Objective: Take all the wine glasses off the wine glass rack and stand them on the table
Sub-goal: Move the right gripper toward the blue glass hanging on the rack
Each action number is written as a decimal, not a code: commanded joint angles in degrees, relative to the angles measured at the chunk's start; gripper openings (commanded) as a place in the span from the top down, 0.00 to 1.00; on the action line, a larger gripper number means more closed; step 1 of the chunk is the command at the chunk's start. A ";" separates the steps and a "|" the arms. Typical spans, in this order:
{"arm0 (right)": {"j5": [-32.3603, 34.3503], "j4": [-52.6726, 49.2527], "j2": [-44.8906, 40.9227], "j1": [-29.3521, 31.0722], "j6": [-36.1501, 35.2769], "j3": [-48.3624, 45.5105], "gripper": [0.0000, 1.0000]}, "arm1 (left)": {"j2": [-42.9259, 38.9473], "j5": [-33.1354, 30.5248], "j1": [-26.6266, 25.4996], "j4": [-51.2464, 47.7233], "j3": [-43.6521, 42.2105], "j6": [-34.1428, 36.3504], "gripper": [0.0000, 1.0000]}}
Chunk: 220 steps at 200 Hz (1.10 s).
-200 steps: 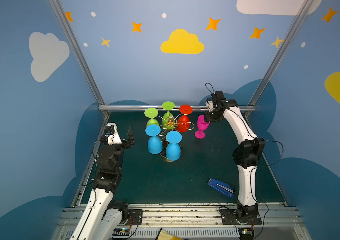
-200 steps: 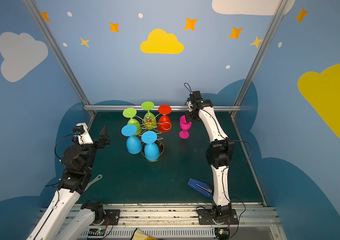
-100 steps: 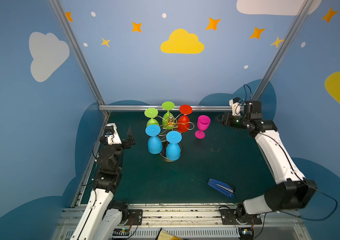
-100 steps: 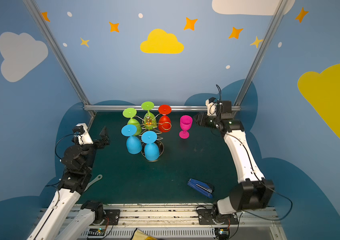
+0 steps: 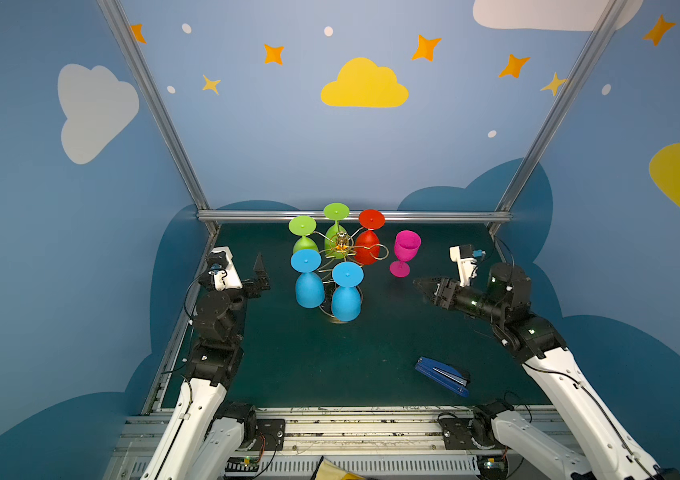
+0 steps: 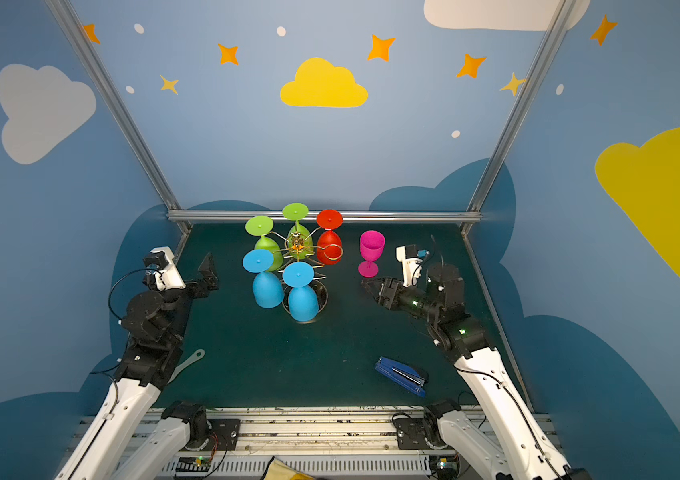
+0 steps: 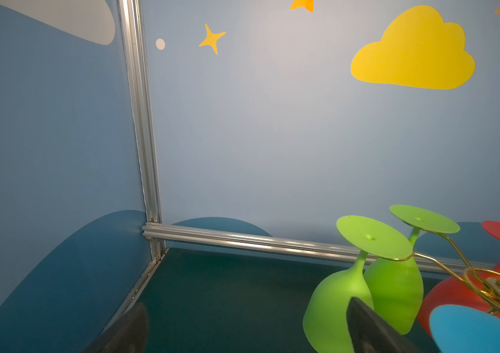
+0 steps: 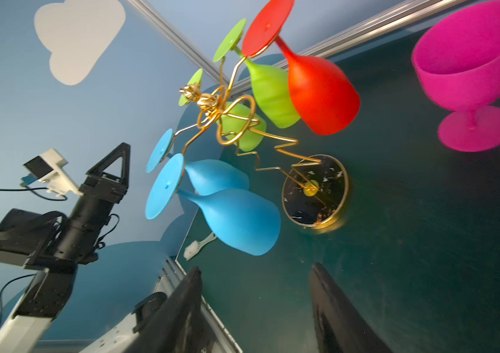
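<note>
Magenta is the colour to look for: the wine glass (image 5: pixel 406 249) is off the wine glass rack (image 5: pixel 341 246) and stands upright on its own foot on the green table (image 5: pixel 309 365), just beside the rack on your right-arm side and not touching it. In both top views a bare gold loop (image 6: pixel 332 251) of the rack juts out toward that glass. Five glasses hang upside down from the other arms: two green glasses (image 5: pixel 336 232) at the back, a red glass (image 5: pixel 367 247) beside them, and two blue glasses (image 5: pixel 309 289) toward the front, above the rack's round dark base (image 8: pixel 314 191). Your right gripper (image 5: pixel 418 283) is held high over the table, near the magenta glass and on its front side, pointing toward the rack; its wrist view shows the jaws apart with only bare mat between them, so it grips nothing. Your left gripper (image 7: pixel 247 308) is off by the left wall, well apart from the rack, with its jaws spread wide and nothing in them. You also have a blue stapler (image 5: pixel 442 376) lying near the front right, and a white brush (image 6: pixel 188 363) on the mat beside the left arm.
</note>
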 commanded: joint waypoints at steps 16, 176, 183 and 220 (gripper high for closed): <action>6.37 3.43 2.78 7.77 4.19 2.93 0.45 | -1.12 0.15 0.33 0.44 -0.25 -0.50 0.01; 11.19 17.51 19.79 20.69 11.99 10.29 0.47 | -1.22 2.44 0.63 0.12 0.01 -2.50 0.01; 11.15 17.71 20.16 20.80 12.26 10.36 0.47 | -1.20 2.47 0.63 0.13 -0.02 -2.59 0.01; 10.76 17.56 21.68 21.26 12.75 11.21 0.54 | -1.27 2.72 0.80 0.17 0.01 -2.84 0.01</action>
